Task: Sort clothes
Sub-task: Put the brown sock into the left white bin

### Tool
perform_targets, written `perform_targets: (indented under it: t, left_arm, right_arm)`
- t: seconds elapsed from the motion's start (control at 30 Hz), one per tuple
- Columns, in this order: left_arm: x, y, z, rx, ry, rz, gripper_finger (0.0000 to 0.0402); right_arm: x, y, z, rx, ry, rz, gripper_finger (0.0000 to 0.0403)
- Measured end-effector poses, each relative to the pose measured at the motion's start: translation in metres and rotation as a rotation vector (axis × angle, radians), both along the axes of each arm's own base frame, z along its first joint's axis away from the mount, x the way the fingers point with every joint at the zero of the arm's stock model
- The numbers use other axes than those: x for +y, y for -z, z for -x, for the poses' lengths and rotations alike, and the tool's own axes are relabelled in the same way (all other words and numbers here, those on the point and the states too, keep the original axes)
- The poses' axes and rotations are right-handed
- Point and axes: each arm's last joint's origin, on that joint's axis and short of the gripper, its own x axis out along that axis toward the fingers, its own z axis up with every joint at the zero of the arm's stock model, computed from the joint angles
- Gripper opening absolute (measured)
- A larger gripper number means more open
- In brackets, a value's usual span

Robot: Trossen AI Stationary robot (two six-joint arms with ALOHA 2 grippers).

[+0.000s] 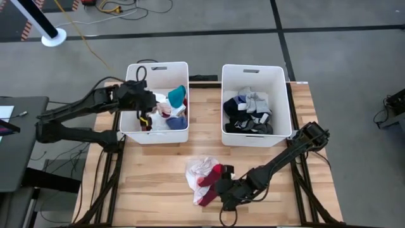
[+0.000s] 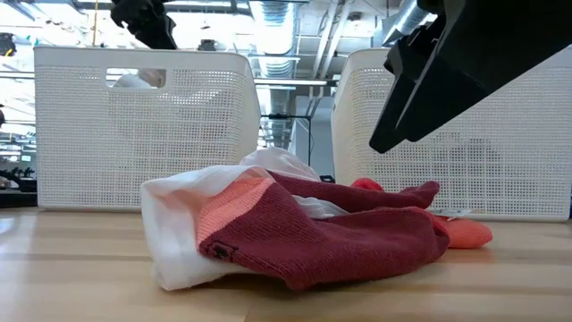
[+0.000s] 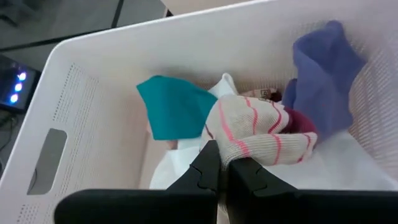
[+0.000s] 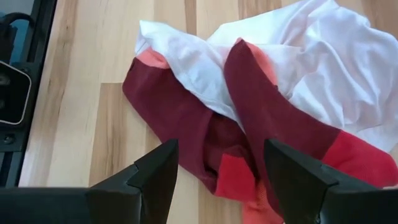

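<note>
On the pale plank worktop (image 1: pixel 152 183) lies a soft crumpled heap: a white garment (image 4: pixel 323 56) in loose folds with two maroon socks (image 4: pixel 186 118) of ribbed knit, their toes and heels coral. The right pincer (image 4: pixel 217 171) hangs just above the socks, its two dark wedge-shaped fingers spread wide with nothing between them.

Behind the heap stand two white plastic bins with perforated walls. The left bin (image 1: pixel 133 130) holds bright pieces: a teal cloth (image 3: pixel 174 109), a blue one (image 3: pixel 323 68) and white fabric. The left pincer (image 3: pixel 224 171) is inside this bin, fingers pressed together, with a cream pink-striped knit sock (image 3: pixel 261 134) bunched right at its tips; a real hold cannot be confirmed. The right bin (image 1: pixel 288 120) holds dark, grey and white garments (image 1: pixel 250 114).
</note>
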Motion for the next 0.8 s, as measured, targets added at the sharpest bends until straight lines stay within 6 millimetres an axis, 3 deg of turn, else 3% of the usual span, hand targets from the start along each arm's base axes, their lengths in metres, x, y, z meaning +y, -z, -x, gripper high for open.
perform_targets:
  t: [0.27, 0.8]
  left_arm:
    - [0.012, 0.009, -0.003, 0.06, -0.009, 0.062, 0.0]
    - [0.054, 0.064, -0.041, 0.3, -0.059, 0.294, 0.0016]
  right_arm:
    - [0.001, 0.0, 0.001, -0.002, -0.004, 0.005, 0.0254]
    - [0.0, -0.001, 0.0, -0.027, 0.022, 0.05, 0.0254]
